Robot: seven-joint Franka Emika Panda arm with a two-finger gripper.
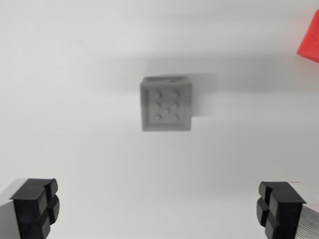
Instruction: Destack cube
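Observation:
A grey cube (166,103) with several round dimples on its top face lies on the white surface, a little above the middle of the wrist view. Whether another cube sits under it cannot be told from straight above. My gripper (158,209) hangs over the surface below the cube in the picture, apart from it. Its two black fingertips (35,206) stand wide apart at the bottom corners, open, with nothing between them.
A red object (310,39) is cut off by the wrist view's right edge, near the top. The white surface (75,124) fills the whole picture, and a soft shadow falls above and beside the cube.

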